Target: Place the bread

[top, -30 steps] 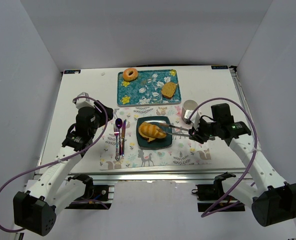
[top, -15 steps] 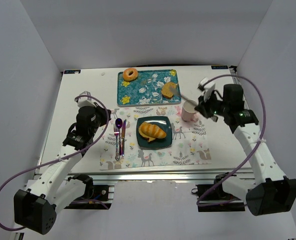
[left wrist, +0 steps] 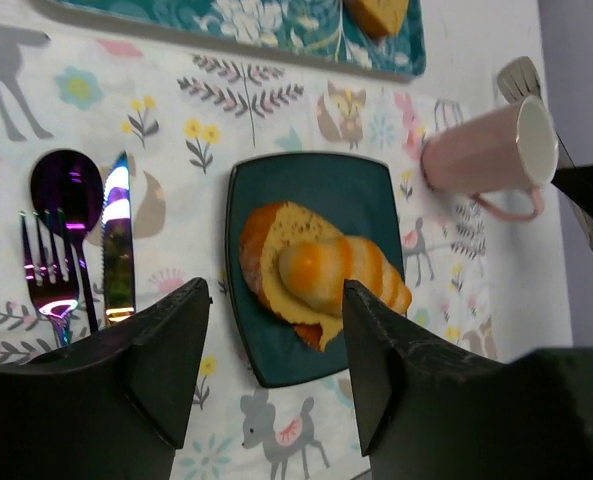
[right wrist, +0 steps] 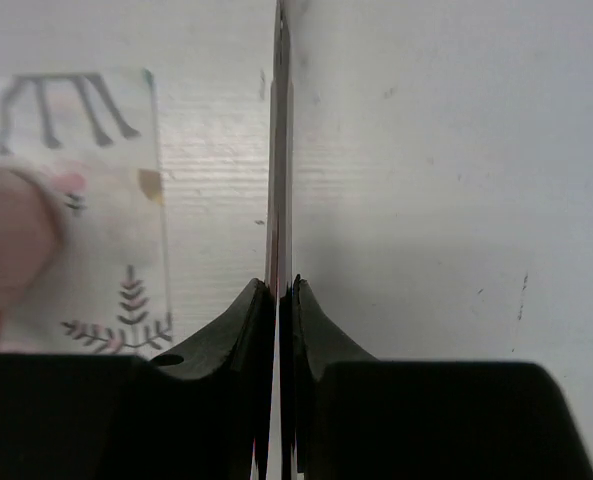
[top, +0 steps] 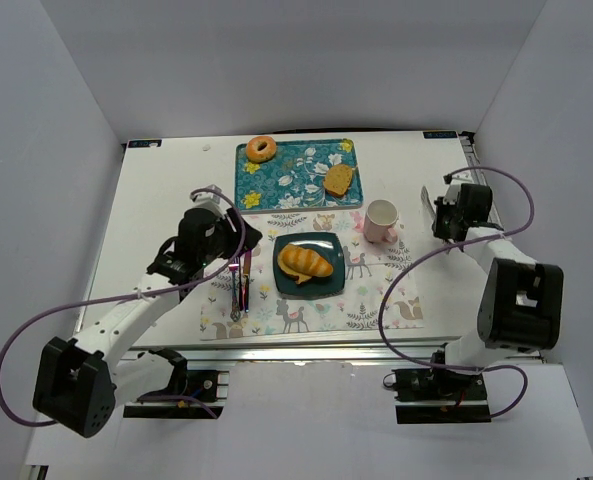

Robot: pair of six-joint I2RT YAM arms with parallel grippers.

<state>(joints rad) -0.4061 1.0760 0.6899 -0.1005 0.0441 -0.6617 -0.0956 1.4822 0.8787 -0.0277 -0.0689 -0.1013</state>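
Hovering low over the placemat [top: 376,300], the left pincer [left wrist: 274,288] stands wide apart and empty, judged a standby pose. The bread [top: 305,262] lies on the dark plate [top: 323,289], so placement appears done. Off on the bare surface [top: 426,170], the right pincer [right wrist: 277,290] pinches thin tongs [right wrist: 279,150] tight. Beyond, the tray [top: 296,185] carries a doughnut [top: 261,149] and a slice [top: 338,180].

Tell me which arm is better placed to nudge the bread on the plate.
Left. The left gripper, open, hovers beside the plate holding the bread; the right gripper is beyond the mug, shut on a thin metal tool.
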